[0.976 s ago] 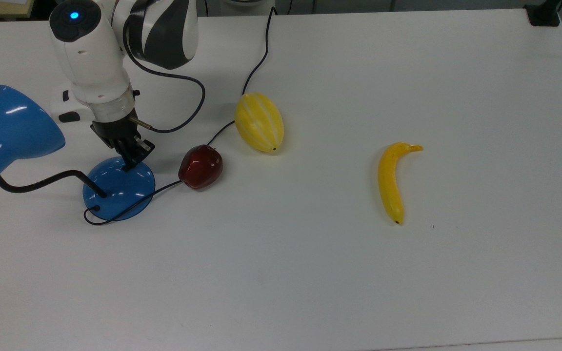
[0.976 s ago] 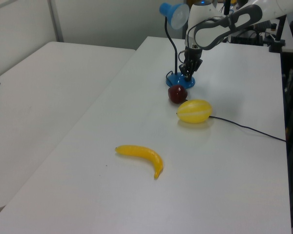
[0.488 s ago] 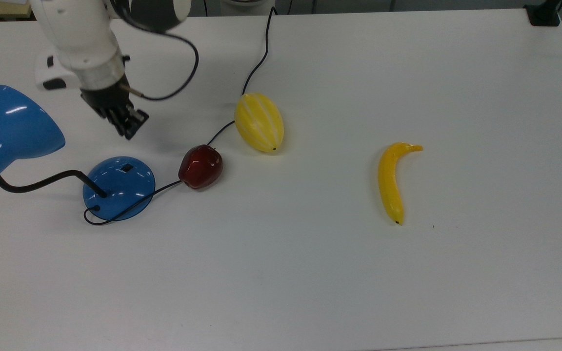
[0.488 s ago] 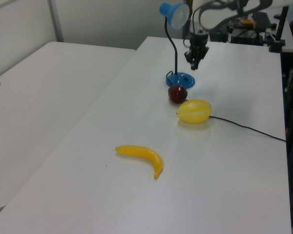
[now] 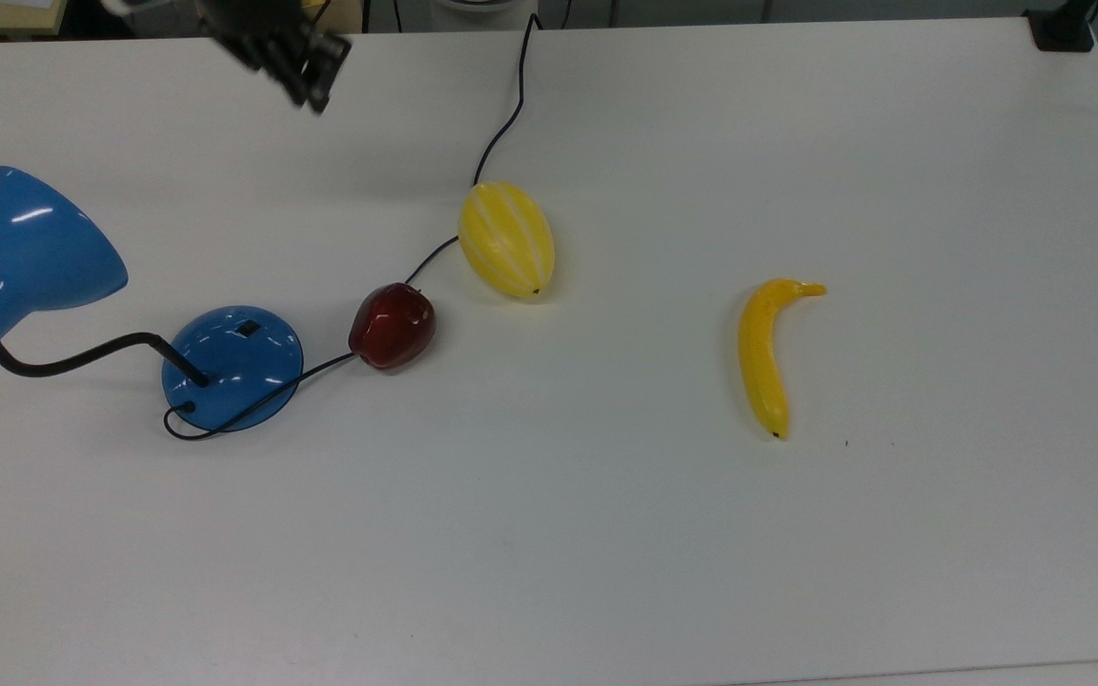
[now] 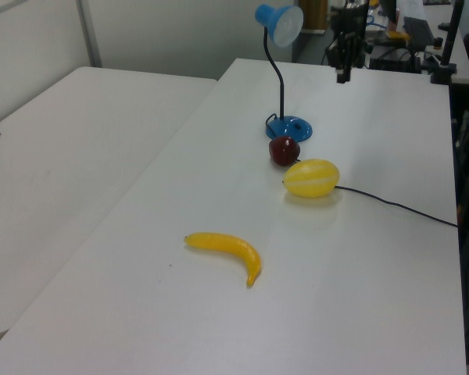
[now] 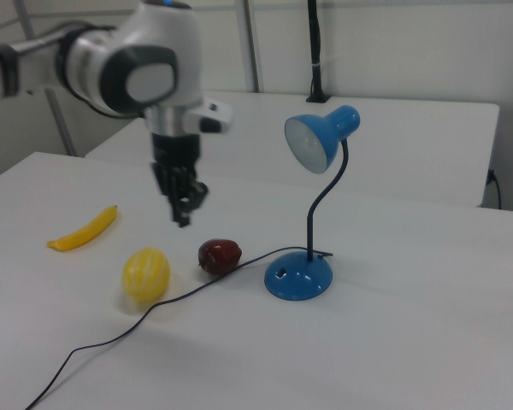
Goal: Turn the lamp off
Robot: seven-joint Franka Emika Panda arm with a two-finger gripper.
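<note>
Now my gripper (image 7: 184, 215) hangs empty above the table (image 5: 606, 534), fingers together, well apart from the lamp (image 7: 312, 213), whose base (image 5: 233, 367) sits beside the apple (image 5: 393, 325).

Apple (image 5: 393, 325) just beside lamp base (image 5: 233, 367)

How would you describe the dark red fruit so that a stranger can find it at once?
On the white table, find the glossy blue desk lamp. Its black cord leads to the dark red apple, between the lamp's base and the striped yellow melon. It is the one red thing.
</note>
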